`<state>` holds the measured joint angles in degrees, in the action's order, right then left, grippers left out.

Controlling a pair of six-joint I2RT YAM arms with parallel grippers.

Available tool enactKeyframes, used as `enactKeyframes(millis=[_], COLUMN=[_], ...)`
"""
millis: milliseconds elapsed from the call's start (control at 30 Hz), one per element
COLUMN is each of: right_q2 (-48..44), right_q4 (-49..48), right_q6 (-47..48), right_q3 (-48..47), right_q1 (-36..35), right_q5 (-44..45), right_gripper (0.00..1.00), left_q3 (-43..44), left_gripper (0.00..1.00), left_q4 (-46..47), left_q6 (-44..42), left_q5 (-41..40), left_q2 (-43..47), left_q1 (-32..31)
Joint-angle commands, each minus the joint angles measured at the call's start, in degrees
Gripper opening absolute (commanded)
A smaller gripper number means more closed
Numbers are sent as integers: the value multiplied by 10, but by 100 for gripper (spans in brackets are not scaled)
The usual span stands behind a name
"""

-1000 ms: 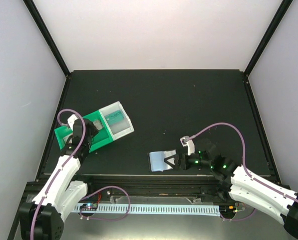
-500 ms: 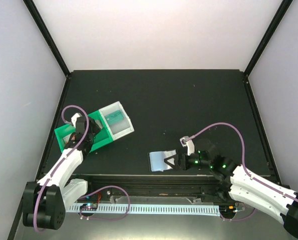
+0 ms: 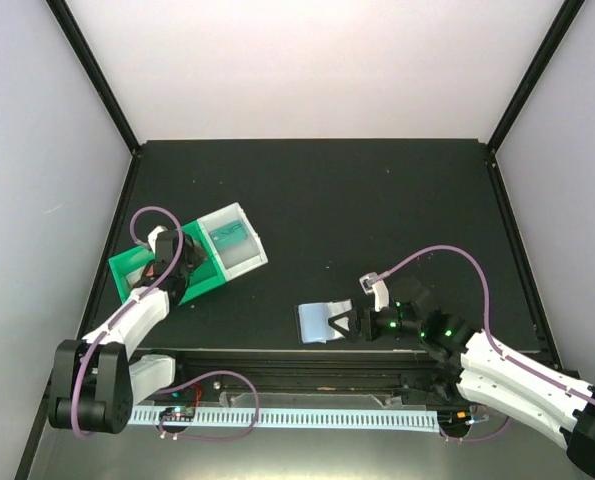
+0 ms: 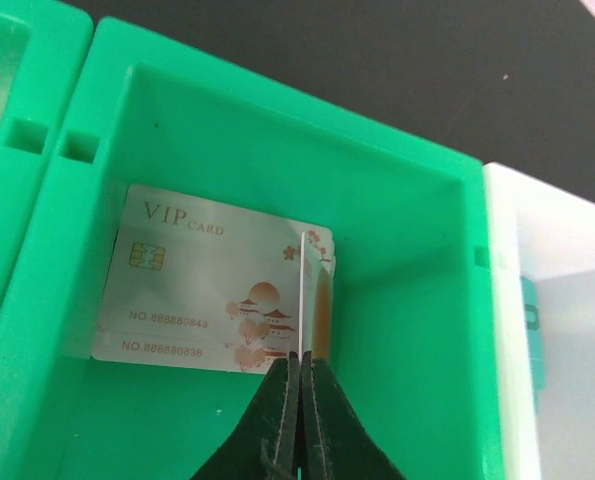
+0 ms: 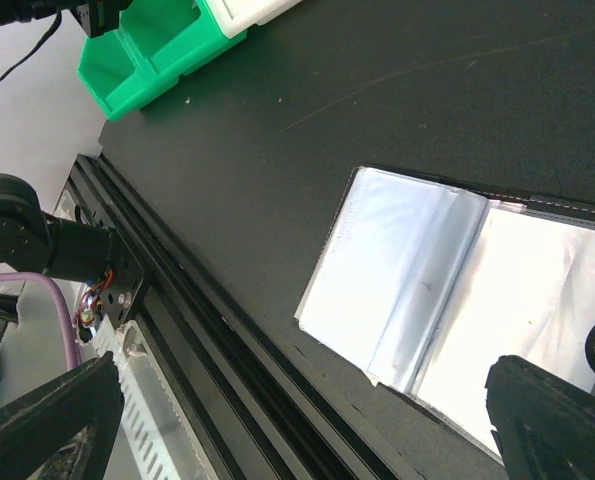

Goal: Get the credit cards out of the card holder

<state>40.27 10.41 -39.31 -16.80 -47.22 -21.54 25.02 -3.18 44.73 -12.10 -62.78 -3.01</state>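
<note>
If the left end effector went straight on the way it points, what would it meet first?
Likely the VIP card lying in the green tray, struck by the edge-on card the left end effector grips; depth unclear.

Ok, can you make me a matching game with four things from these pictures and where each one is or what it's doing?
Things:
1 card holder
2 VIP card
3 teal card
4 left gripper

Matches:
A in the white bin
B pinching the edge-on card
C lying flat in the green tray
D spread open on the table

Pairs: 1-D, 2-C, 3-A, 4-B
</note>
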Motion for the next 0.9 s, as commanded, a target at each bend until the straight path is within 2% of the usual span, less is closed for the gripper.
enactKeyframes(millis=[0, 300, 367, 867], right_q2=[-6, -6, -4, -5], right_q4=[4, -2, -3, -1], right_q6=[9, 7, 8, 10], right_q3=[-10, -5, -5, -5], right_q1=[-1, -1, -1, -1], right_q5=[7, 8, 8, 10], right_gripper=[100, 100, 100, 100], left_q3=[20, 27, 29, 25], left_gripper=[1, 5, 2, 2], left_q4=[3, -4, -5, 14], left_q6=[-20, -33, -38, -41], left_q5=[6, -12, -12, -36], left_q2=[-18, -23, -26, -27], left_q1=[7, 9, 10, 14])
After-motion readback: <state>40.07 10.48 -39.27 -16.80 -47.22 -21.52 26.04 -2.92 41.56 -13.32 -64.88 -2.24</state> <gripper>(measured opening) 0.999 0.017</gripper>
